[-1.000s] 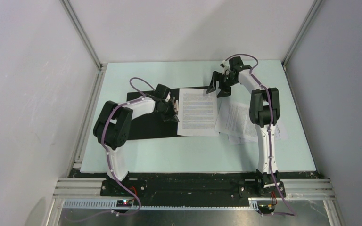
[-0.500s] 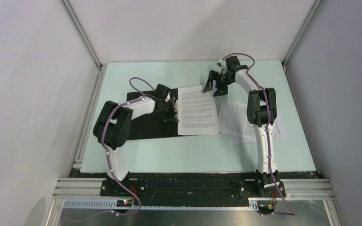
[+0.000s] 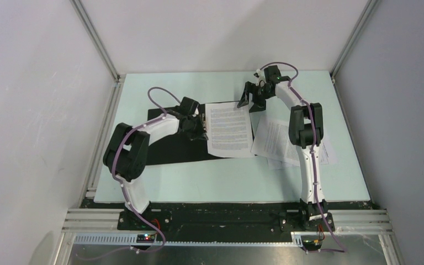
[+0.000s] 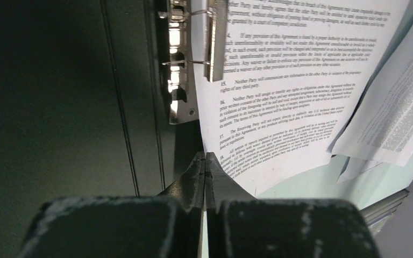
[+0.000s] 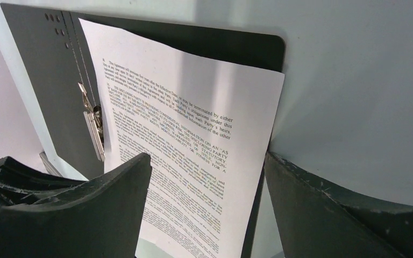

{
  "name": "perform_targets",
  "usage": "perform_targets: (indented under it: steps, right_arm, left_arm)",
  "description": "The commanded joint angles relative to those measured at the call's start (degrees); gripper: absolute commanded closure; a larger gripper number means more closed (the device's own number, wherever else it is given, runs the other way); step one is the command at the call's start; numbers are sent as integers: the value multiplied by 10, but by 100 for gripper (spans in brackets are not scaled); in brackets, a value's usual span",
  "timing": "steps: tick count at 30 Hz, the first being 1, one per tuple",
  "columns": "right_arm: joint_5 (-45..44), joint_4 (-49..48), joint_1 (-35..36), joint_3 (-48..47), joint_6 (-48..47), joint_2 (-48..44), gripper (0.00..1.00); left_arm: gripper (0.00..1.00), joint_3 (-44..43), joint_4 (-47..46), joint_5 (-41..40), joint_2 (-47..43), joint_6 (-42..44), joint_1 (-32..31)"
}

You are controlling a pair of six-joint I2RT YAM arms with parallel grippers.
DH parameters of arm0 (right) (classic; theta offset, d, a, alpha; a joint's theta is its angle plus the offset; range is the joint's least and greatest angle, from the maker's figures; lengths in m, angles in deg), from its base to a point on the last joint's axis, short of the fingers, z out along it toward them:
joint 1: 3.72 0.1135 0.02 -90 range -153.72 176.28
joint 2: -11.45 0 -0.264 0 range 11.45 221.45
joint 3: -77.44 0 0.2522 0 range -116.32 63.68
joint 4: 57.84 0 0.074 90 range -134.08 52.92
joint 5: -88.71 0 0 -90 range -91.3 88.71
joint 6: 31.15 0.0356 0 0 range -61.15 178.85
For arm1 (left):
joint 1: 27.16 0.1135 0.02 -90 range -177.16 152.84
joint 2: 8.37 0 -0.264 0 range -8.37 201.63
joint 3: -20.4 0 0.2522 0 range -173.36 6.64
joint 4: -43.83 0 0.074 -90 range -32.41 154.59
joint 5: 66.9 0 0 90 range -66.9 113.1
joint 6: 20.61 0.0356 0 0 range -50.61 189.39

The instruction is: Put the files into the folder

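Note:
The folder (image 3: 165, 141) lies open on the table with its black inside up; its red outside is hidden. One printed sheet (image 3: 229, 130) of the files lies on its right half, its left edge under the raised metal clip (image 4: 215, 43). My left gripper (image 3: 200, 131) is shut at the sheet's left edge beside the spine; in the left wrist view its tips (image 4: 205, 156) meet on the edge of the sheet (image 4: 279, 97). My right gripper (image 3: 252, 102) is open and empty over the sheet's far right corner; in the right wrist view (image 5: 207, 161) the sheet (image 5: 193, 156) shows between its fingers.
More loose printed sheets (image 3: 279, 141) lie fanned on the pale green table right of the folder, partly under the right arm; they also show in the left wrist view (image 4: 398, 118). Grey walls with metal rails (image 3: 102, 49) enclose the table.
My right gripper has moved left toward the sheet's far corner. The sheet has shifted slightly left toward the spine. My left arm's elbow has swung outward; its gripper stays at the sheet's edge.

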Motion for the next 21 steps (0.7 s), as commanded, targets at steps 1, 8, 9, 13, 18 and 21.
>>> perform_targets:
  steps: [1,8,9,13,18,21]
  right_arm:
    - [5,-9,5,-24,4,18,18]
    - [5,-10,6,-25,4,21,18]
    - [3,-10,6,-26,4,22,18]
    - [-3,-12,6,-33,1,21,19]
    - [-5,-14,6,-51,0,31,18]
    - [-10,-11,7,-56,-2,35,18]
  left_arm:
    - [100,0,-7,-24,-25,17,-12]
    - [100,-12,1,-43,1,7,-17]
    - [100,-15,5,-47,4,7,-18]
    - [100,-21,18,-70,7,5,-19]
    - [100,-27,21,-73,22,5,-20]
    - [100,-34,22,-76,33,5,-22]
